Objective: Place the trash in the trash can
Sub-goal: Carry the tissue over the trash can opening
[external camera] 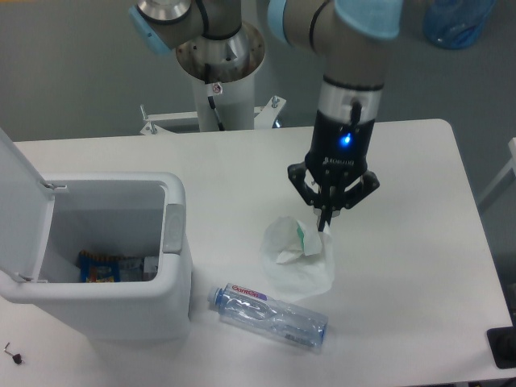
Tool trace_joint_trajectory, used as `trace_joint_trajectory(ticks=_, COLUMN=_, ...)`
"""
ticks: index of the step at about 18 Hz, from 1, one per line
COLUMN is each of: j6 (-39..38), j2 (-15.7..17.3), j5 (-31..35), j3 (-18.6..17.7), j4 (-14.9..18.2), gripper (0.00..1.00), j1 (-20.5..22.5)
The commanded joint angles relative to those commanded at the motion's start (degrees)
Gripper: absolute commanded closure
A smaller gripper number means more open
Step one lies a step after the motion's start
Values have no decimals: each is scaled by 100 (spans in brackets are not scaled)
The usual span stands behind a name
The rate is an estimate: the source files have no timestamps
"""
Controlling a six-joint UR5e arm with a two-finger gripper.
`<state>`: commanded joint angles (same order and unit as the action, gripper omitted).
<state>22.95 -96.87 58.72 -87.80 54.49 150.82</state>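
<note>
The gripper [326, 226] pinches the top edge of the paper wrapper [297, 256], which hangs to the right of the open trash can [165, 302], its lower part well above the table [403, 201]. Light, soft and crumply (it will likely sag), so a pinch on a fold suits it. The bottle [270, 316] lies below it, light, springy and rather slick; best taken across the body.

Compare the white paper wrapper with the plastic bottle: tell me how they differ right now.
The paper wrapper is white and opaque with a green mark; the plastic bottle is clear, with a blue cap and red-and-white label. The wrapper hangs pinched in the gripper; the bottle lies untouched on its side on the table. Both are outside the trash can.
</note>
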Motion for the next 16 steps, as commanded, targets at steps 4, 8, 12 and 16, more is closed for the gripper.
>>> trace_joint_trajectory(ticks=4, j6=-98, j2=431, j5=-229, j3=-44, j4=0, gripper=100, j1=-193)
trace_joint_trajectory(ticks=8, j6=86, j2=572, j5=-159, j3=-202, j4=-88, gripper=100, j1=-843)
trace_joint_trajectory(ticks=12, j6=280, j2=573, j5=-71, j3=-325, j4=-70, gripper=100, j1=-1353)
trace_joint_trajectory(ticks=16, j6=648, j2=511, j5=105, j3=-667, j4=-97, gripper=100, j1=-1845)
